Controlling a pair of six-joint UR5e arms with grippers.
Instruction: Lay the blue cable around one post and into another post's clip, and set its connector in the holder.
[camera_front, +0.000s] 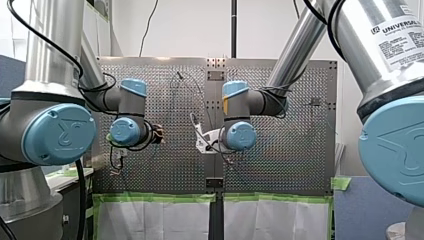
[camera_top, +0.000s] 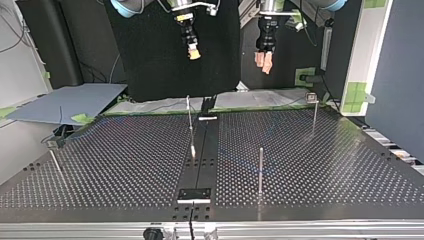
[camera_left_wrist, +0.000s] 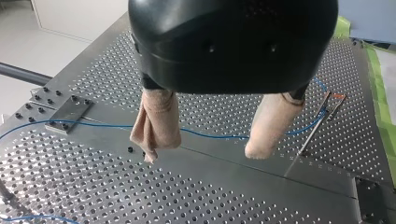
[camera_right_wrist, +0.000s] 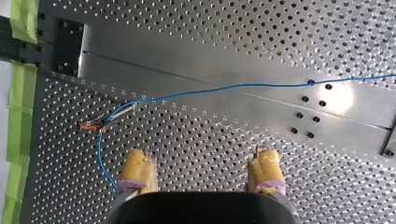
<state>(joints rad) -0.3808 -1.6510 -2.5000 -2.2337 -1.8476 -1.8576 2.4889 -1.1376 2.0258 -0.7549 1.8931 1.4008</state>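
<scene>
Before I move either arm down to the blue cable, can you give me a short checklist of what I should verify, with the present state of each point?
1. My left gripper open and empty: ok.
2. My right gripper open and empty: ok.
3. Both grippers hang above the table, touching nothing: ok.
4. Blue cable lies in plain sight on the table: ok.
5. Cable seated in the clip of the post: cannot tell; it runs close by that post.
6. Connector set in the holder: cannot tell; I cannot make out either one.
</scene>
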